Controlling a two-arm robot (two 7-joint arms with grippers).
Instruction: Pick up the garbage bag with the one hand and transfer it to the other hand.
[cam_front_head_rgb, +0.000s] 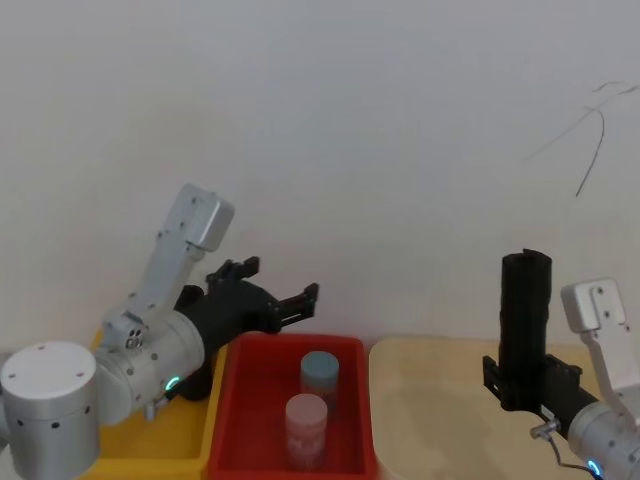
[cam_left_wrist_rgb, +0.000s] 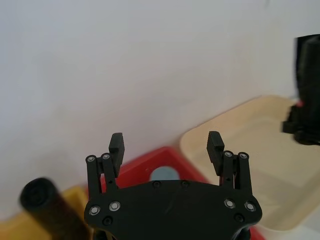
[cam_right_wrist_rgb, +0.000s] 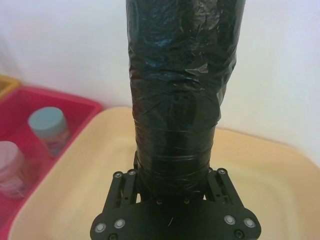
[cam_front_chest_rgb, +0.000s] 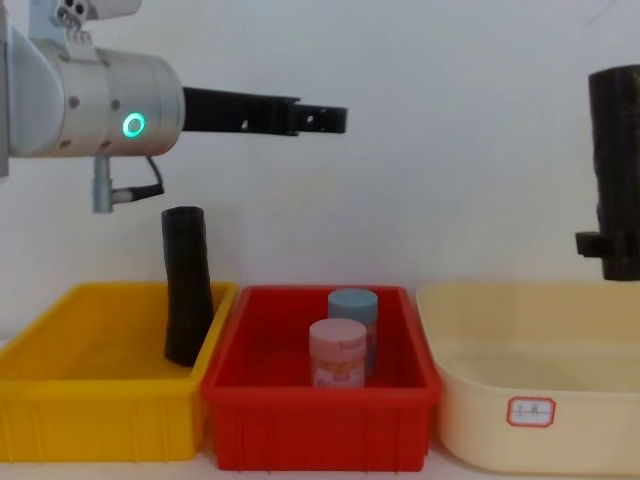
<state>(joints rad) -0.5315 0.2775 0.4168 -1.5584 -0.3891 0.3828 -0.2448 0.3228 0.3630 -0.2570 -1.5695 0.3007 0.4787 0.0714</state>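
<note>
While in R hand (cam_front_head_rgb: 522, 385), bag (cam_front_head_rgb: 525, 300) upright.

The silver cylindrical left arm (cam_front_chest_rgb: 90, 95) has a green glowing ring (cam_front_chest_rgb: 132, 125) and a thin cable (cam_front_chest_rgb: 148, 190); its black two-finger gripper (cam_left_wrist_rgb: 166, 144) shows silver screws (cam_left_wrist_rgb: 114, 206).

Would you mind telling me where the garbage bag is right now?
The garbage bag stands upright on the robot's right, held at its lower end by the right end effector, above the cream bin.
</note>
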